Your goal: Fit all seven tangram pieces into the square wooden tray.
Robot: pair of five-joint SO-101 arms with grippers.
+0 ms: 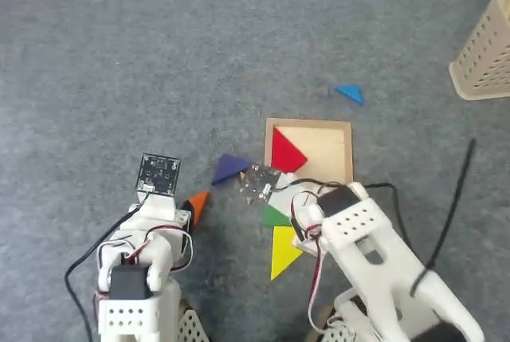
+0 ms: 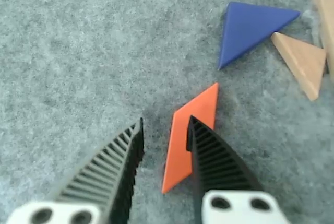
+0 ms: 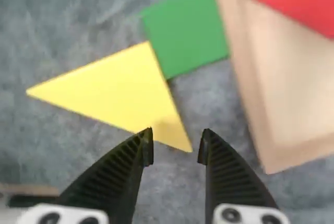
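**Surface.** Grey carpeted table (image 1: 119,79).

**Tray.** The square wooden tray (image 1: 327,155) sits right of centre in the high view. It holds one piece, a red triangle (image 1: 285,151), against its left wall. The right wrist view gives the near wall from close by, with the red triangle's edge behind it.

**Pieces outside the tray.**
- Small blue triangle (image 1: 349,93): beyond the tray's far side and apart from it, taken in by the high view.
- Dark blue triangle (image 2: 250,28): left of the tray.
- Natural-wood triangle (image 2: 302,62): supplied by the left wrist view, with one corner meeting the dark blue triangle and the tray rim just beside it. In the high view a wrist circuit board (image 1: 260,183) covers that spot.
- Orange parallelogram (image 2: 190,135): flat on the carpet.
- Green square (image 3: 185,28): against the tray's outer wall.
- Yellow triangle (image 3: 115,96): large, one short side touching the green square.

**Left gripper** (image 2: 166,121). The jaws are spread and grip nothing. One finger overlaps the orange parallelogram's long edge. Whether they touch cannot be told.

**Right gripper** (image 3: 176,132). The jaws are spread and grip nothing. They straddle one sharp corner of the yellow triangle, with the tray wall close alongside.

**Other.** A perforated cream basket (image 1: 484,47) stands at the table's far right edge.
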